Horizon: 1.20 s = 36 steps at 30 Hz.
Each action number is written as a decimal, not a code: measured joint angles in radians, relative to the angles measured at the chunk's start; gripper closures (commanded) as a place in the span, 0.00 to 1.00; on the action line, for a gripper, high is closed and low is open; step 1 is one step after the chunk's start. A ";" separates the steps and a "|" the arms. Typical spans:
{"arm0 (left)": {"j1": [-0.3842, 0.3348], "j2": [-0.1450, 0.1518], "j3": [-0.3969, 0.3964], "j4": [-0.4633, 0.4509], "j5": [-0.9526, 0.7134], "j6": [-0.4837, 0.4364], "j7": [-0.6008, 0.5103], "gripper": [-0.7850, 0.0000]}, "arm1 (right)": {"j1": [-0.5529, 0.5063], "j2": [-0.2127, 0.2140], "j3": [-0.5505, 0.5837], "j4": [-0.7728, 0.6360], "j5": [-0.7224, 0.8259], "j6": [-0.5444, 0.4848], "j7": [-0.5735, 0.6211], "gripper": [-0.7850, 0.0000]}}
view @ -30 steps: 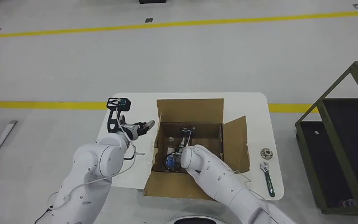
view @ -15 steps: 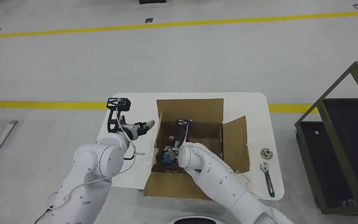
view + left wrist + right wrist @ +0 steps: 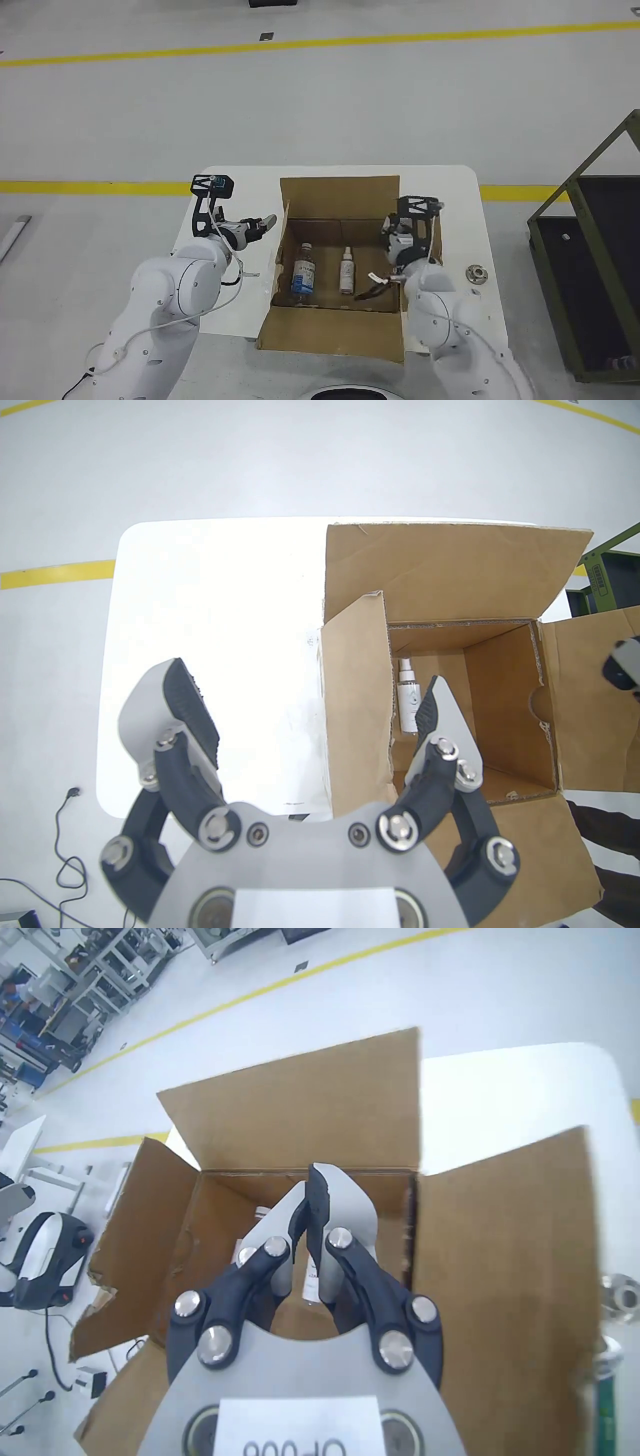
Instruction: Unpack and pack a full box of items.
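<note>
Change: we saw that the right arm, sunk in the box (image 3: 340, 195) half a second before, had drawn back to its right side, uncovering what lay inside; the left arm had kept its place.
Right pincer (image 3: 310, 1180): we found its fingers pressed together on nothing, above the box's far right corner, beside the right flap.
Wrench (image 3: 478, 320): flat on the table (image 3: 455, 195), right of the box, with a round metal fitting (image 3: 476, 272) just beyond it.
Bottles: a blue-labelled bottle (image 3: 304, 272) and a white spray bottle (image 3: 347, 270) lay side by side on the box floor, not touching.
Left pincer (image 3: 305, 680): fingers wide apart, empty, over the table just left of the box.
Box flaps: all four stood open.
Floor: a yellow line (image 3: 320, 42) ran well beyond the table.
</note>
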 measured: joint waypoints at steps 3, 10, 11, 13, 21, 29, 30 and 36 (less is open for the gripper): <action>0.000 0.000 0.000 0.000 0.000 0.000 0.000 0.00 | -0.084 0.016 0.101 -0.072 -0.039 -0.064 0.014 1.00; 0.000 0.000 0.000 0.000 0.000 0.000 0.000 0.00 | -0.253 0.042 0.279 -0.169 -0.185 -0.170 0.101 1.00; 0.000 0.000 0.000 0.000 0.000 0.000 0.000 0.00 | -0.270 0.044 0.297 -0.169 -0.204 -0.179 0.114 1.00; 0.000 0.000 0.000 0.000 0.000 0.000 0.000 0.00 | -0.302 0.048 0.331 -0.165 -0.240 -0.196 0.140 1.00; 0.000 0.000 0.000 0.000 0.000 0.000 0.000 0.00 | -0.331 0.049 0.350 -0.157 -0.273 -0.189 0.170 1.00; 0.000 0.000 0.000 0.000 0.000 0.000 0.000 0.00 | -0.330 0.050 0.342 -0.135 -0.275 -0.205 0.169 1.00; 0.000 0.000 0.000 0.000 0.000 0.000 0.000 0.00 | -0.321 0.050 0.339 -0.106 -0.288 -0.213 0.174 1.00; 0.000 0.000 0.000 0.000 0.000 0.000 0.000 0.00 | -0.189 0.064 0.412 0.047 -0.334 -0.306 0.325 1.00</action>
